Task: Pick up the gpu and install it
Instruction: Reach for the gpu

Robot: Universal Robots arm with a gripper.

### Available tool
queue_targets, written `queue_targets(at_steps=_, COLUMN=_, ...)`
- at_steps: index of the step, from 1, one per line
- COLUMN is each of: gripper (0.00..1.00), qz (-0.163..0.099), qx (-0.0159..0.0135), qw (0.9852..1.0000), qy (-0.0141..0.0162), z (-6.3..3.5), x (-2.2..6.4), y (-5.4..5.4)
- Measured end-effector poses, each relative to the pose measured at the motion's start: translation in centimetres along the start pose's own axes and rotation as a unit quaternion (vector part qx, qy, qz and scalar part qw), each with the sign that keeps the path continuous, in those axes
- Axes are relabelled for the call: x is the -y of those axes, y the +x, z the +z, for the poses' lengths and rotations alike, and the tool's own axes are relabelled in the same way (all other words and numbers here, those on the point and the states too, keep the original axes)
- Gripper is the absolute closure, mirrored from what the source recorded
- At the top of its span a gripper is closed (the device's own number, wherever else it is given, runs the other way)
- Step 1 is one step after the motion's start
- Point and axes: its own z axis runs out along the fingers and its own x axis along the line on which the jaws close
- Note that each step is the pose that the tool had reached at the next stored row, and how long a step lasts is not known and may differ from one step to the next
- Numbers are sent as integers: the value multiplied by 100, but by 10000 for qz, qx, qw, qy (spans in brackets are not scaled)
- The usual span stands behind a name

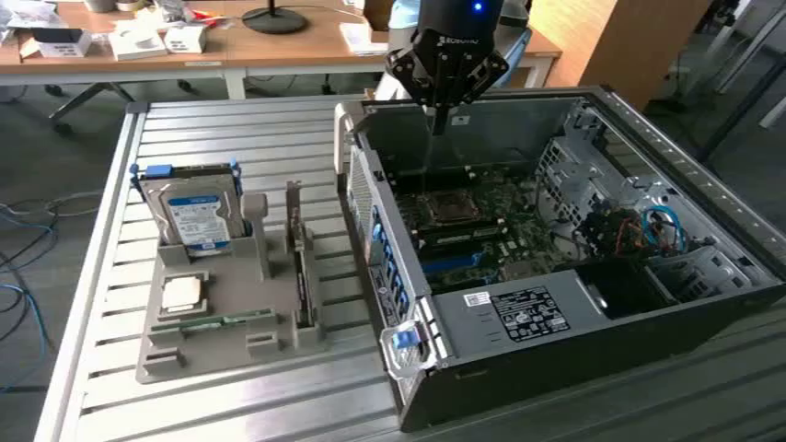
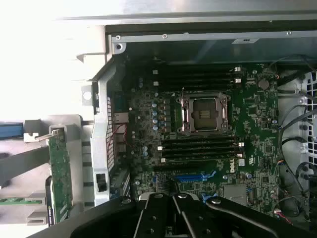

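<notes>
- PC case (image 1: 528, 382): open, dark sheet steel, green motherboard (image 2: 257, 124) bare inside.
- Grey moulded tray (image 1: 209, 348): 9 o'clock of the case in the exterior view.
- gpu (image 1: 296, 249): on edge in a tray slot, thin green board, silver bracket, untouched.
- Gripper (image 1: 436, 122): over the case's 12 o'clock wall, pincer pinched tight, empty.
- Judgement: pick not begun. It needs jaws spread past the thin card, an upper-edge grip and a straight lift.

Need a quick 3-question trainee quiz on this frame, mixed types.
1. True or false: the gpu is already seated in the computer case.
2. The gripper hovers above: A) the hard drive B) the open computer case C) the wooden desk.
3. Fill in: the gpu stands on edge in the gray ___ beside the case.
Key: 1 false; 2 B; 3 holder.
</notes>
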Motion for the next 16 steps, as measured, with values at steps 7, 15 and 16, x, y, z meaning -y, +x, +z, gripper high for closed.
queue_targets(at_steps=7, gripper=89, qz=0, qx=0, qw=10000, qy=0, z=0, x=0, y=0)
queue_targets(at_steps=15, gripper=89, qz=0, qx=1, qw=10000, qy=0, z=0, x=2, y=26)
queue_targets(at_steps=16, gripper=89, qz=0, qx=1, qw=10000, qy=0, z=-1, x=3, y=45)
